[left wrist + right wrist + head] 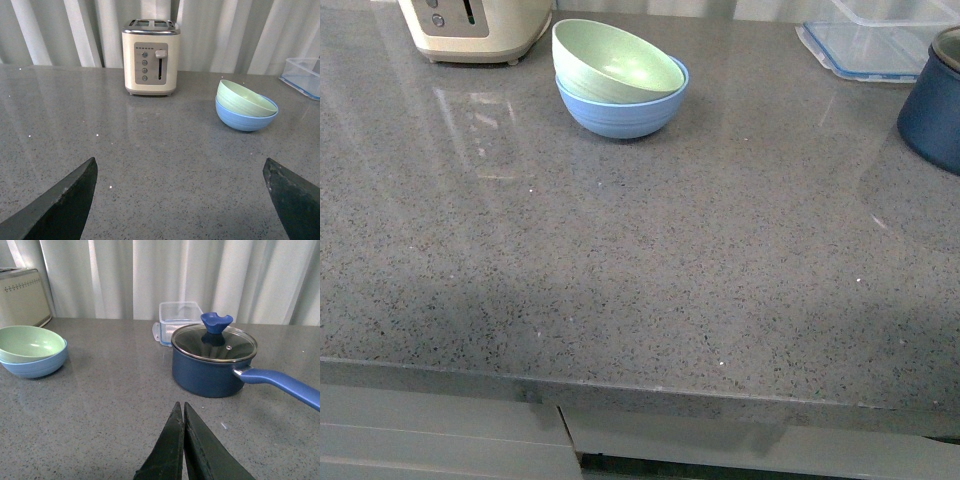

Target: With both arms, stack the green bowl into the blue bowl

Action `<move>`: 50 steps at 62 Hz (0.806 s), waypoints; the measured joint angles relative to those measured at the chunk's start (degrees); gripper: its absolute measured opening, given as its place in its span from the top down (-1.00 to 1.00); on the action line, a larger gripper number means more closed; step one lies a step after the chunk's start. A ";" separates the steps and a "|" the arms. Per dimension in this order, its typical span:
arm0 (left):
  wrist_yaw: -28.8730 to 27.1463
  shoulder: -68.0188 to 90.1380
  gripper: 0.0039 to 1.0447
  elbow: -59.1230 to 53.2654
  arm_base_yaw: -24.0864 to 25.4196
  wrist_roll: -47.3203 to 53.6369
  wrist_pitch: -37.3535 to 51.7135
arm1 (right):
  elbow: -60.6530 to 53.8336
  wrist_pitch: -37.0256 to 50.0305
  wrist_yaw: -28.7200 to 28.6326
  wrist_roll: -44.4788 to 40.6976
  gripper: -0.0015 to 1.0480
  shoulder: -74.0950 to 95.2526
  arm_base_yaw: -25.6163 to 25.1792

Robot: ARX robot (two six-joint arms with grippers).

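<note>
We see the green bowl (616, 63) already sitting inside the blue bowl (623, 110), tipped so that its rim rides high on one side and low on the other rather than level; we judge the stacking done, though the nest is not quite square. Neither arm shows in the front view, which fits with both having nothing more to hold. Our left gripper (182, 200) stands with its fingers (65, 205) spread wide and empty, and the stacked bowls lie well ahead of them, nearer the finger on the far side from the toaster (150, 57), which stands ahead too, closer to the other finger. Our right gripper (183, 440) has its fingers pressed together with nothing between them; the bowls lie ahead and well off to one side of the tips, while the navy pot (212, 362) with its glass lid sits ahead, near, and the clear container (177, 315) beyond it. The green bowl is a pale mint, matte, smooth inside; the blue one is light sky-blue with faint ridges round its outside.
</note>
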 joint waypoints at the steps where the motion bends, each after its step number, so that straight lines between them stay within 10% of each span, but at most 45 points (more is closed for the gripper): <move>1: -0.02 0.00 -0.88 0.00 0.00 0.00 0.00 | 0.00 -0.02 0.00 0.00 0.98 0.00 0.00; 9: -0.02 0.02 -0.88 0.00 0.00 0.00 0.00 | 0.00 -0.02 -0.02 -0.02 0.90 0.00 0.00; 42: -0.02 0.02 -0.88 0.00 0.00 0.00 0.00 | 0.00 -0.04 -0.02 -0.02 -0.81 -0.04 0.00; 50: -0.02 0.02 -0.88 0.00 0.00 0.00 0.00 | 0.00 -0.04 -0.02 0.11 -0.81 -0.04 0.00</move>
